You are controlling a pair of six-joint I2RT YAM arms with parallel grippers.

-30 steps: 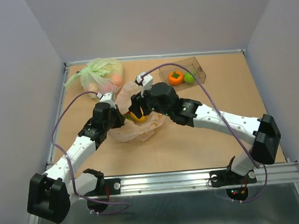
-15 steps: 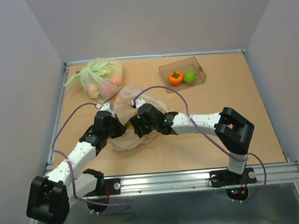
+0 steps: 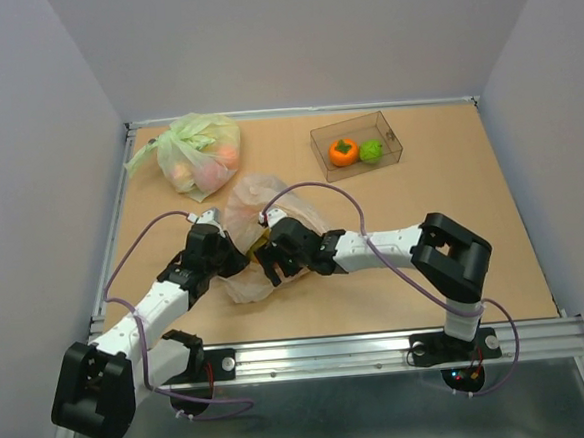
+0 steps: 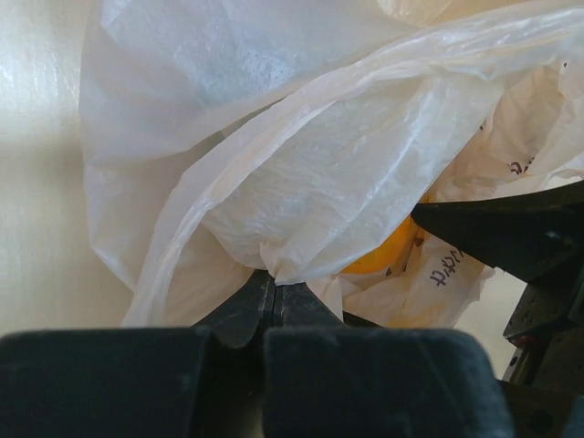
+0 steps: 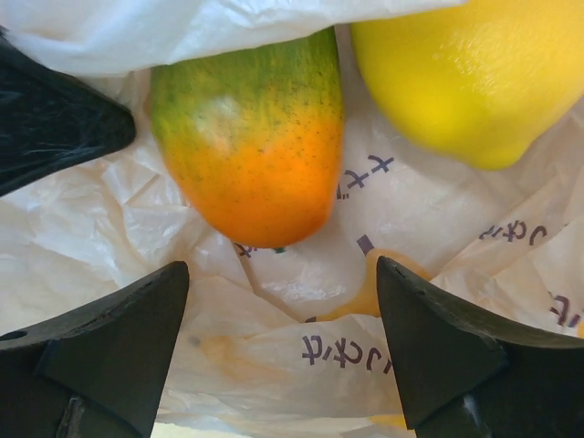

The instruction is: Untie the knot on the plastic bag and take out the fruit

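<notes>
The pale peach plastic bag (image 3: 254, 204) lies crumpled mid-table, its mouth facing the arms. My left gripper (image 3: 237, 257) is shut on a fold of the bag's film (image 4: 272, 274), pinched between its fingertips. My right gripper (image 5: 278, 274) stands open and low at the bag's mouth, with nothing between its fingers. Just ahead of it, inside the bag, lie a green-and-orange fruit (image 5: 260, 137) and a yellow lemon (image 5: 474, 73). A yellow fruit (image 4: 383, 260) also shows under the film. The knot is out of view.
A clear box (image 3: 390, 132) at the back right holds an orange fruit (image 3: 342, 151) and a green lime (image 3: 371, 151). A knotted light-green bag (image 3: 195, 146) with pinkish fruits sits at the back left. The left gripper's finger (image 5: 55, 119) reaches close beside the right jaws.
The right arm has folded at the elbow and its gripper has come down and nearer, to the bag's mouth, with its jaws now wider. The left gripper stays shut on the film, pulled slightly nearer.
</notes>
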